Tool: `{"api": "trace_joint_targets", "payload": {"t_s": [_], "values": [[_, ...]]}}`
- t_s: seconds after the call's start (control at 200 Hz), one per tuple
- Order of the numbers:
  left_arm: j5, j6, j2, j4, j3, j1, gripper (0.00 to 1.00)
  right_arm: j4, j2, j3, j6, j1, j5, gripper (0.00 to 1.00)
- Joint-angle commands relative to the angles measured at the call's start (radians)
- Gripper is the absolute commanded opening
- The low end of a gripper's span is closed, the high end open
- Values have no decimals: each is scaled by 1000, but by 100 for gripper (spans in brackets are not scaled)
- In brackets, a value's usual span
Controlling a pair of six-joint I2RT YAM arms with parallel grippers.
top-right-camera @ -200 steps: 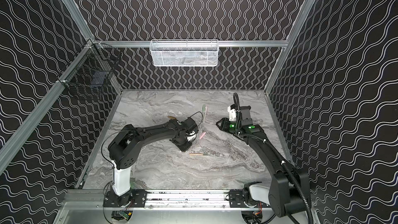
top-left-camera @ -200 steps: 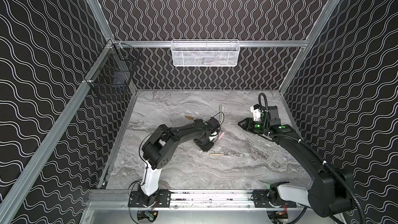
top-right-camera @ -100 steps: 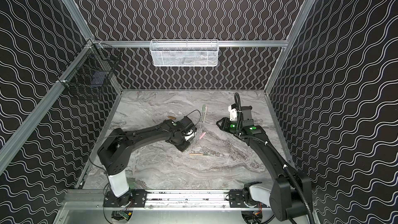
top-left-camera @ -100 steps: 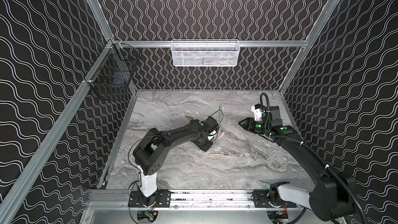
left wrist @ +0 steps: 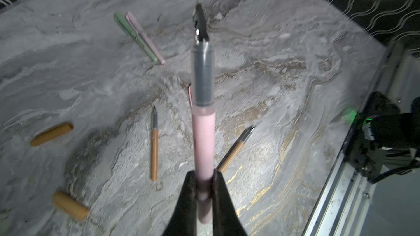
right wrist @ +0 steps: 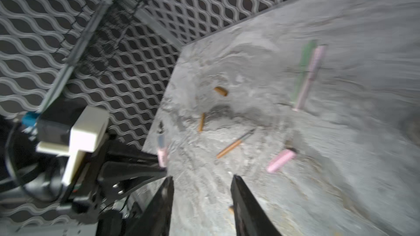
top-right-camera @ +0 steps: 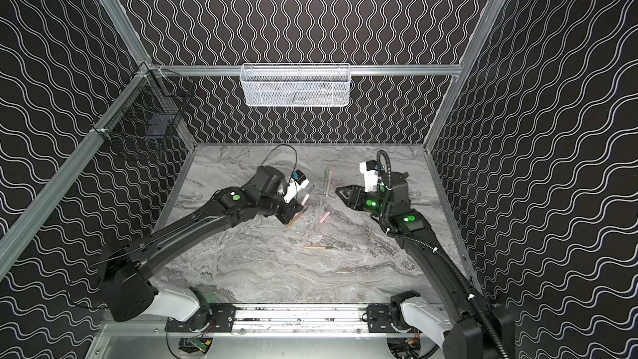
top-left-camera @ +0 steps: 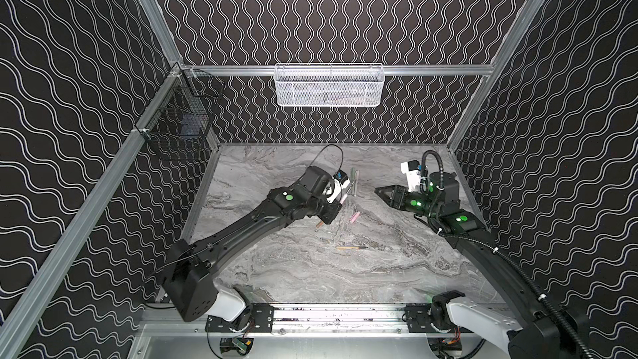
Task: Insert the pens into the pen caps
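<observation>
My left gripper (top-left-camera: 336, 207) (left wrist: 204, 175) is shut on the rear end of a pink pen (left wrist: 203, 137) (top-right-camera: 306, 198), held off the table with its dark nib pointing away. A pink pen cap (top-left-camera: 355, 216) (right wrist: 281, 161) lies just right of it. Two brown pens (left wrist: 154, 150) (left wrist: 234, 149) and two brown pen caps (left wrist: 52, 133) (left wrist: 70, 205) lie on the marble. My right gripper (top-left-camera: 378, 190) (right wrist: 202, 180) hovers open and empty right of the pink cap, pointing toward the left gripper.
A green pen (top-left-camera: 352, 172) and a pink pen (top-left-camera: 356, 181), both capped, lie side by side further back. A white mesh basket (top-left-camera: 328, 84) hangs on the back wall and a black wire basket (top-left-camera: 179, 126) on the left wall. The aluminium rail (top-left-camera: 345, 316) runs along the front.
The left gripper has risen from the table with the pink pen, and its arm has stretched out lower. The right arm has risen too.
</observation>
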Motion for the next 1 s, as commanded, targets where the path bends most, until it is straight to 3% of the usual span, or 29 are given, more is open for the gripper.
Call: {"api": "trace_joint_targets", "payload": {"t_s": [0.0,0.1,0.305,0.511,0.646,0.686,0.761,0.806,0.901,0.996], "values": [[148,-70,-37,266,-68,24,0,74,29,56,-47,112,12,50],[212,-111,-68,325,-105,38,0,78,75,96,-57,194,83,53],[238,-157,-144,376,-145,41,0,117,133,125,-11,220,102,50],[302,-173,-143,391,-133,41,0,117,167,168,-39,238,84,29],[308,-177,-150,395,-136,41,0,132,156,172,-26,252,119,3],[310,-177,-151,399,-137,41,5,126,155,178,-31,260,124,0],[318,-173,-151,399,-137,41,33,123,152,185,-22,264,123,0],[321,-169,-148,394,-134,42,42,127,150,188,-21,264,115,0],[312,-162,-144,382,-133,42,47,128,149,194,-16,265,100,0],[306,-153,-136,365,-121,41,43,124,150,197,-27,270,89,0]]}}
